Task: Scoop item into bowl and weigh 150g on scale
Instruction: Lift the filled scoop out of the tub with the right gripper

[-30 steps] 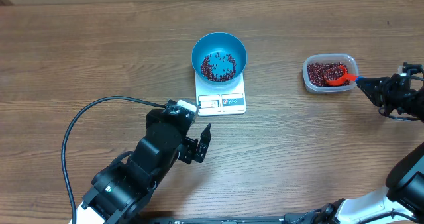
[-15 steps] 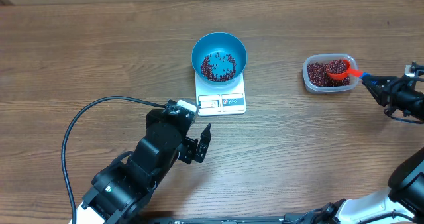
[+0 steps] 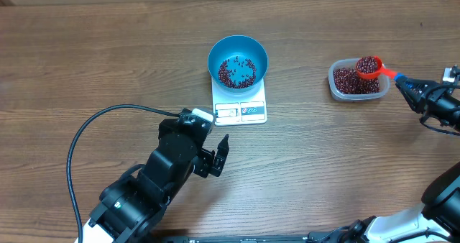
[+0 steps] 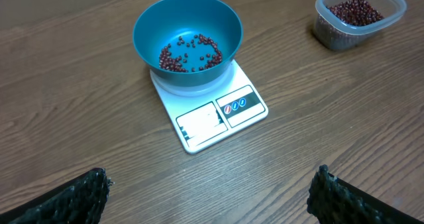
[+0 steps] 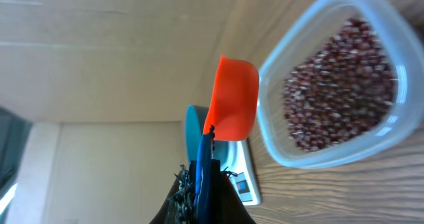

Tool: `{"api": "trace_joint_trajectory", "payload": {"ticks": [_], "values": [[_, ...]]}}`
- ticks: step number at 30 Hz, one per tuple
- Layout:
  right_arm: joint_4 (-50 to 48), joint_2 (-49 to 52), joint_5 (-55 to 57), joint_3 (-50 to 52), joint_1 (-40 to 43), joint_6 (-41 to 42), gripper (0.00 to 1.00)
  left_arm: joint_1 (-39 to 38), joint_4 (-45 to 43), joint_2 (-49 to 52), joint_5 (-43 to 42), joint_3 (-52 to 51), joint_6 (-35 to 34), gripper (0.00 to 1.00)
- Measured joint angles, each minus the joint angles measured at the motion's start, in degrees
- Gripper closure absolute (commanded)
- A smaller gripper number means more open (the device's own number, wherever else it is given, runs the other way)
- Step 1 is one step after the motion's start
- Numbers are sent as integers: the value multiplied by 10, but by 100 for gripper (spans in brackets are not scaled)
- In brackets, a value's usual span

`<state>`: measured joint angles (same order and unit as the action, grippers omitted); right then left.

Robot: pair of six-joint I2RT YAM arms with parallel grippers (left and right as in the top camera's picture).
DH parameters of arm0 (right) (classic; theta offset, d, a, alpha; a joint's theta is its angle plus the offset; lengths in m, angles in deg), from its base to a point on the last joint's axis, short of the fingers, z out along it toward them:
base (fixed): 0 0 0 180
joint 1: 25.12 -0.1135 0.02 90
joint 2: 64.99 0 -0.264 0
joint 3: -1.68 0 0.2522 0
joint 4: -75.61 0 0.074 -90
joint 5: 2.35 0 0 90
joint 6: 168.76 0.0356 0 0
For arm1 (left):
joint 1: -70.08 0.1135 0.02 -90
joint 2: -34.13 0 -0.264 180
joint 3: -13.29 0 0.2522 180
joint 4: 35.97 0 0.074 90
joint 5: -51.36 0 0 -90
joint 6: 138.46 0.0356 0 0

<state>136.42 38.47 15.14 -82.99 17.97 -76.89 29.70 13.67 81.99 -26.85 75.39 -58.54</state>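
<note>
change: scoop has lifted from tub, right of scale, heaped with beans
right gripper: clenched on scoop handle
left gripper: released, empty
next: tip into bowl on scale

Overhead looks straight down on the table; left wrist obliquely sees bowl, scale, tub; right wrist sits close by tub.

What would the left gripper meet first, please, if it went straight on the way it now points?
Most likely the scale, display edge first, with the bowl on it behind; depth is unclear, so the table might come first.
</note>
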Motion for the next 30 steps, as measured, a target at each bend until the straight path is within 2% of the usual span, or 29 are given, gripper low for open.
{"api": "trace_joint_trajectory", "payload": {"ticks": [13,23,30], "values": [[-1,0,-74,0,-21,0,96,0,0,0,0,0,0,0],[-8,0,-81,0,-87,0,96,0,0,0,0,0,0,0],[-63,0,-83,0,-155,29,96,0,0,0,0,0,0,0]]}}
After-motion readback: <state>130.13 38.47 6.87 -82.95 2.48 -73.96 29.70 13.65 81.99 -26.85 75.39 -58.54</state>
